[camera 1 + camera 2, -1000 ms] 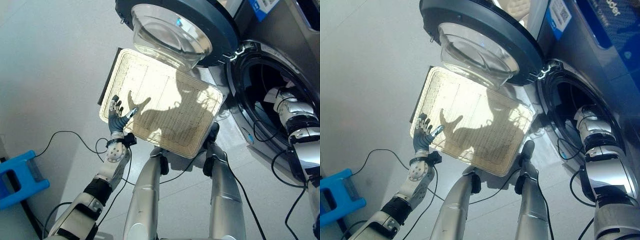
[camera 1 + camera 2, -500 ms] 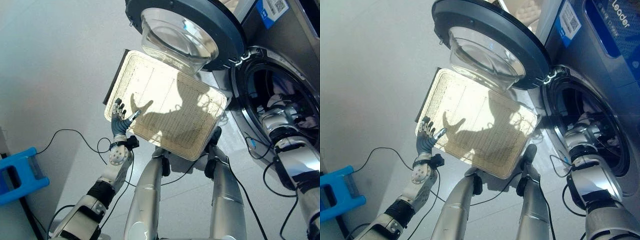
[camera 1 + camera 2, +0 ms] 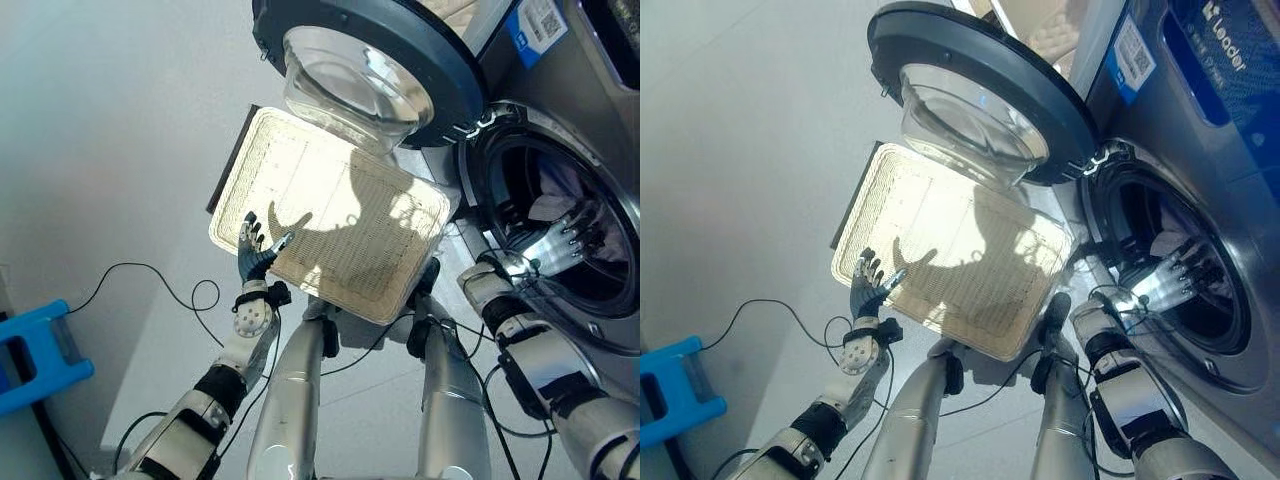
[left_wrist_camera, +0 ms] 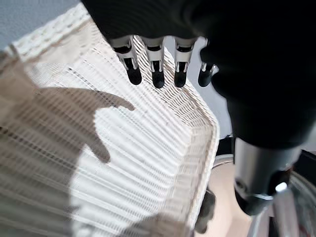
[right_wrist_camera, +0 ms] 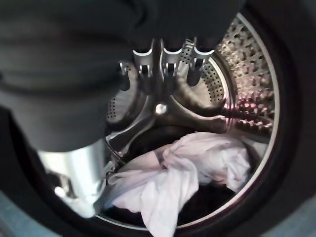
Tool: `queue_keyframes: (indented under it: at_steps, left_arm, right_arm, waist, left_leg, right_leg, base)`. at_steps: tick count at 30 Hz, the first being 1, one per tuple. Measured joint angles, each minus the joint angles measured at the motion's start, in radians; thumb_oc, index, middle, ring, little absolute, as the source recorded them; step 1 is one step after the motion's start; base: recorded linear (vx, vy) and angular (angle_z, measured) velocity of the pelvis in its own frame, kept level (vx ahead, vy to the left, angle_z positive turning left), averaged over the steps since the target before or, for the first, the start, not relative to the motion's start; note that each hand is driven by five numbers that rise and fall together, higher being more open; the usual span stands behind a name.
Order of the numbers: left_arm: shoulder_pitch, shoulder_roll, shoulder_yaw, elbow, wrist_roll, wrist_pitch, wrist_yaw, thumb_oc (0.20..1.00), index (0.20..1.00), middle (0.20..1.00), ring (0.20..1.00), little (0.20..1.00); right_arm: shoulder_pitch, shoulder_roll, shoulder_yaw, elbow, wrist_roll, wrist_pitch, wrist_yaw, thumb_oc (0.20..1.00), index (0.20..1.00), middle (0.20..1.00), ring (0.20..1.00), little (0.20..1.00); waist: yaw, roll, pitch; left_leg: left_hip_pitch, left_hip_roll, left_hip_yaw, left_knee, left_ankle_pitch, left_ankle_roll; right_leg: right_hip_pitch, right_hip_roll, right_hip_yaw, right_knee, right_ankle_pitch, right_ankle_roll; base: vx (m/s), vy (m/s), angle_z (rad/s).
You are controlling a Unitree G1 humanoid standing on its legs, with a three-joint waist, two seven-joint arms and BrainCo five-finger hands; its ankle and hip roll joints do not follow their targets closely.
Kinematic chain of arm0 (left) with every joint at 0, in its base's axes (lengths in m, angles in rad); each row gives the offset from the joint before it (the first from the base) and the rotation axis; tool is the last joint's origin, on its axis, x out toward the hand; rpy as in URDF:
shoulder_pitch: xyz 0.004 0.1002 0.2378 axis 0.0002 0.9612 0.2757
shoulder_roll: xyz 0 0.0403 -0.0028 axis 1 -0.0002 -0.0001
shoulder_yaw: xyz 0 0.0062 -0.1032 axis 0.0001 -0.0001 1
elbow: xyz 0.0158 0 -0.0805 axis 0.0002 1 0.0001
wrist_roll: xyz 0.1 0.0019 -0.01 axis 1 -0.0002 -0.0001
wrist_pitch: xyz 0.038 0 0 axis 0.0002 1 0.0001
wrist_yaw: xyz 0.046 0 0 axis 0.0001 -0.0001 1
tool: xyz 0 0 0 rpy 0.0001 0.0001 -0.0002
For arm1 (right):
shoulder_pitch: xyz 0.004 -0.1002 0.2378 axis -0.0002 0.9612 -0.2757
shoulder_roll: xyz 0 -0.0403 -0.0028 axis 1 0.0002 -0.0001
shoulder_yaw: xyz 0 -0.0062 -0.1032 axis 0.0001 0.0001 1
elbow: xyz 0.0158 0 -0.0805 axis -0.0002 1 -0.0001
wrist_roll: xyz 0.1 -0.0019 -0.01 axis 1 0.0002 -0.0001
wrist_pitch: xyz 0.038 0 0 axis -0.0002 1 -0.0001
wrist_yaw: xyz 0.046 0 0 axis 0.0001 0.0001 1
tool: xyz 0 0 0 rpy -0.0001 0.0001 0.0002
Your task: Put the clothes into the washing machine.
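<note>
Clothes in drum; right hand [image 3: 562,243] empty at the washer [image 3: 1230,130] mouth.

Pale clothes [image 5: 182,173] lie on the drum floor. Right hand: fingers straight, holding nothing. Left hand [image 3: 259,251]: fingers spread, empty, over the bare basket [image 3: 330,215]. Judged step: loading done. Next: draw the right arm clear and swing the door [image 3: 370,60] shut.

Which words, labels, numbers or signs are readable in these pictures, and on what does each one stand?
Washing machine, blue upper front: a white brand wordmark, left unquoted here.
Sticker on the machine: blue and white, with a square code; its print is too small to read.
Basket: no text.
</note>
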Motion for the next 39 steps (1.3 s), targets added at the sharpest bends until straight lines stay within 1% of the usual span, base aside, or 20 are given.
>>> queue_keyframes:
  at_steps: [5, 7, 10, 14, 15, 17, 18, 19, 20, 21, 22, 23, 24, 26, 28, 29, 31, 32, 34, 39]
  left_arm:
    - [0.000, 0.000, 0.006, 0.001, 0.000, -0.001, -0.008, 1.000, 1.000, 1.000, 1.000, 1.000]
    - [-0.001, -0.001, 0.007, 0.007, 0.002, -0.003, -0.011, 1.000, 1.000, 1.000, 1.000, 1.000]
    - [0.002, -0.008, 0.007, 0.080, 0.022, 0.005, -0.025, 1.000, 1.000, 1.000, 1.000, 1.000]
    - [0.007, -0.010, 0.020, 0.141, 0.052, 0.006, -0.068, 1.000, 1.000, 1.000, 1.000, 1.000]
    - [0.024, -0.006, 0.044, 0.162, 0.051, 0.007, -0.084, 1.000, 1.000, 1.000, 1.000, 1.000]
    - [0.033, -0.006, 0.062, 0.216, 0.050, 0.029, -0.106, 1.000, 1.000, 1.000, 1.000, 1.000]
    - [0.040, -0.003, 0.065, 0.216, 0.050, 0.031, -0.108, 1.000, 1.000, 1.000, 1.000, 1.000]
    - [0.054, 0.001, 0.077, 0.236, 0.052, 0.044, -0.131, 1.000, 1.000, 1.000, 1.000, 1.000]
    - [0.054, 0.001, 0.077, 0.236, 0.052, 0.044, -0.131, 1.000, 1.000, 1.000, 1.000, 1.000]
    - [0.066, -0.006, 0.077, 0.293, 0.074, 0.079, -0.158, 1.000, 1.000, 1.000, 1.000, 1.000]
    - [0.094, -0.004, 0.077, 0.298, 0.089, 0.084, -0.171, 1.000, 1.000, 1.000, 1.000, 1.000]
    - [0.107, -0.003, 0.077, 0.312, 0.097, 0.088, -0.181, 1.000, 1.000, 1.000, 1.000, 1.000]
    - [0.102, -0.005, 0.076, 0.353, 0.134, 0.113, -0.202, 1.000, 1.000, 1.000, 1.000, 1.000]
    - [0.137, -0.003, 0.074, 0.396, 0.172, 0.131, -0.227, 1.000, 1.000, 1.000, 1.000, 1.000]
    - [0.165, -0.007, 0.075, 0.440, 0.201, 0.147, -0.244, 1.000, 1.000, 1.000, 1.000, 1.000]
    - [0.200, -0.008, 0.074, 0.452, 0.213, 0.156, -0.252, 1.000, 1.000, 1.000, 1.000, 1.000]
    - [0.237, -0.009, 0.073, 0.463, 0.246, 0.158, -0.255, 1.000, 1.000, 1.000, 1.000, 1.000]
    - [0.237, -0.010, 0.076, 0.478, 0.265, 0.159, -0.260, 1.000, 1.000, 1.000, 1.000, 1.000]
    - [0.271, -0.013, 0.072, 0.504, 0.329, 0.177, -0.274, 1.000, 1.000, 1.000, 1.000, 1.000]
    - [0.301, -0.018, 0.055, 0.508, 0.405, 0.198, -0.284, 1.000, 1.000, 1.000, 1.000, 1.000]
  right_arm:
    - [0.012, 0.010, 0.003, -0.001, 0.005, -0.007, 0.000, 1.000, 1.000, 1.000, 1.000, 1.000]
    - [0.021, 0.015, 0.033, -0.009, -0.002, -0.005, 0.018, 1.000, 1.000, 1.000, 1.000, 1.000]
    - [0.054, 0.030, 0.138, -0.030, -0.079, 0.000, 0.189, 1.000, 1.000, 1.000, 1.000, 1.000]
    - [0.118, 0.048, 0.190, -0.031, -0.139, -0.004, 0.358, 1.000, 1.000, 1.000, 1.000, 1.000]
    - [0.156, 0.060, 0.210, -0.032, -0.167, -0.005, 0.414, 1.000, 1.000, 1.000, 1.000, 1.000]
    - [0.194, 0.069, 0.229, -0.033, -0.188, -0.008, 0.486, 1.000, 1.000, 1.000, 1.000, 1.000]
    - [0.200, 0.074, 0.228, -0.033, -0.188, -0.008, 0.494, 1.000, 1.000, 1.000, 1.000, 1.000]
    - [0.227, 0.084, 0.231, -0.032, -0.192, -0.023, 0.550, 1.000, 1.000, 1.000, 1.000, 1.000]
    - [0.227, 0.084, 0.231, -0.032, -0.192, -0.023, 0.550, 1.000, 1.000, 1.000, 1.000, 1.000]
    - [0.278, 0.093, 0.251, -0.032, -0.196, -0.053, 0.612, 1.000, 1.000, 1.000, 1.000, 1.000]
    - [0.320, 0.106, 0.258, -0.032, -0.197, -0.069, 0.639, 1.000, 1.000, 1.000, 1.000, 1.000]
    - [0.345, 0.107, 0.257, -0.030, -0.197, -0.082, 0.660, 1.000, 1.000, 1.000, 1.000, 1.000]
    - [0.374, 0.106, 0.258, -0.029, -0.208, -0.108, 0.705, 1.000, 1.000, 1.000, 1.000, 1.000]
    - [0.428, 0.112, 0.259, -0.029, -0.220, -0.133, 0.751, 1.000, 1.000, 1.000, 1.000, 1.000]
    - [0.474, 0.112, 0.258, -0.029, -0.242, -0.152, 0.778, 1.000, 1.000, 1.000, 1.000, 1.000]
    - [0.522, 0.113, 0.258, -0.029, -0.260, -0.160, 0.790, 1.000, 1.000, 1.000, 1.000, 1.000]
    - [0.561, 0.111, 0.257, -0.023, -0.277, -0.164, 0.796, 1.000, 1.000, 1.000, 1.000, 1.000]
    - [0.563, 0.111, 0.256, -0.021, -0.287, -0.172, 0.805, 1.000, 1.000, 1.000, 1.000, 1.000]
    - [0.603, 0.124, 0.259, -0.020, -0.317, -0.191, 0.835, 1.000, 1.000, 1.000, 1.000, 1.000]
    - [0.653, 0.130, 0.259, -0.019, -0.365, -0.228, 0.882, 1.000, 1.000, 1.000, 1.000, 1.000]
  waist:
    - [-0.001, 0.000, 0.000]
    - [-0.005, -0.001, 0.000]
    - [-0.011, -0.001, 0.000]
    - [-0.005, -0.004, -0.001]
    - [-0.005, -0.016, -0.007]
    - [-0.003, -0.027, -0.011]
    - [-0.003, -0.033, -0.015]
    - [-0.022, -0.045, -0.018]
    - [-0.022, -0.045, -0.018]
    - [-0.024, -0.057, -0.020]
    - [-0.024, -0.076, -0.035]
    - [-0.029, -0.082, -0.037]
    - [-0.028, -0.093, -0.043]
    - [-0.029, -0.112, -0.081]
    - [-0.029, -0.120, -0.115]
    - [-0.030, -0.123, -0.175]
    - [-0.033, -0.123, -0.226]
    - [-0.034, -0.123, -0.227]
    - [-0.030, -0.131, -0.276]
    - [-0.031, -0.150, -0.369]
  left_leg:
    - [0.012, 0.002, -0.001, -0.003, 0.000, -0.001]
    - [0.028, 0.004, -0.003, -0.003, -0.001, -0.002]
    - [0.080, 0.008, -0.018, -0.004, -0.005, -0.008]
    - [0.174, 0.011, -0.026, -0.022, -0.009, -0.013]
    - [0.209, 0.014, -0.025, -0.035, -0.015, -0.020]
    - [0.260, 0.017, -0.025, -0.050, -0.015, -0.023]
    - [0.263, 0.017, -0.024, -0.053, -0.017, -0.024]
    - [0.286, 0.020, -0.027, -0.063, -0.021, -0.021]
    - [0.286, 0.020, -0.027, -0.063, -0.021, -0.021]
    - [0.359, 0.021, -0.029, -0.090, -0.015, -0.033]
    - [0.399, 0.023, -0.027, -0.111, -0.020, -0.039]
    - [0.418, 0.026, -0.025, -0.122, -0.023, -0.038]
    - [0.462, 0.027, -0.026, -0.140, -0.016, -0.043]
    - [0.504, 0.032, -0.023, -0.168, -0.017, -0.047]
    - [0.555, 0.035, -0.020, -0.204, -0.015, -0.052]
    - [0.581, 0.038, -0.018, -0.227, -0.017, -0.057]
    - [0.595, 0.043, -0.015, -0.243, -0.018, -0.062]
    - [0.622, 0.043, -0.007, -0.260, -0.014, -0.064]
    - [0.692, 0.048, 0.003, -0.303, -0.011, -0.069]
    - [0.730, 0.052, 0.005, -0.336, -0.012, -0.074]
  right_leg:
    - [0.014, 0.003, -0.002, -0.004, -0.002, 0.002]
    - [0.030, 0.006, -0.003, -0.004, -0.005, 0.004]
    - [0.091, 0.009, -0.010, -0.012, -0.009, 0.003]
    - [0.186, 0.013, -0.018, -0.021, -0.027, 0.007]
    - [0.219, 0.016, -0.019, -0.030, -0.032, 0.008]
    - [0.271, 0.023, -0.024, -0.052, -0.031, 0.010]
    - [0.271, 0.022, -0.026, -0.053, -0.034, 0.010]
    - [0.298, 0.026, -0.028, -0.060, -0.039, 0.009]
    - [0.298, 0.026, -0.028, -0.060, -0.039, 0.009]
    - [0.372, 0.037, -0.033, -0.092, -0.033, 0.016]
    - [0.406, 0.041, -0.033, -0.107, -0.040, 0.016]
    - [0.426, 0.046, -0.033, -0.111, -0.040, 0.017]
    - [0.471, 0.058, -0.035, -0.136, -0.037, 0.017]
    - [0.510, 0.067, -0.034, -0.164, -0.037, 0.017]
    - [0.559, 0.080, -0.034, -0.202, -0.032, 0.017]
    - [0.583, 0.089, -0.034, -0.225, -0.031, 0.016]
    - [0.593, 0.096, -0.034, -0.234, -0.034, 0.018]
    - [0.618, 0.101, -0.034, -0.251, -0.032, 0.018]
    - [0.682, 0.114, -0.033, -0.292, -0.029, 0.022]
    - [0.719, 0.127, -0.031, -0.323, -0.033, 0.025]
  base:
    - [0.00, 0.000, 0.00]
    - [0.00, 0.000, 0.00]
    - [0.02, -0.040, 0.06]
    - [0.04, -0.032, 0.03]
    - [0.04, -0.022, -0.02]
    - [0.07, -0.032, -0.04]
    - [0.12, -0.056, -0.03]
    - [0.09, -0.039, -0.01]
    - [0.07, -0.031, 0.04]
    - [0.13, -0.043, -0.02]
    - [0.17, -0.047, -0.03]
    - [0.20, -0.045, -0.03]
    - [0.21, -0.019, -0.04]
    - [0.19, -0.015, -0.07]
    - [0.09, -0.004, -0.08]
    - [0.18, -0.017, -0.08]
    - [0.23, -0.038, -0.05]
    - [0.17, -0.038, -0.06]
    - [0.10, -0.019, -0.08]
    - [0.09, -0.029, -0.02]
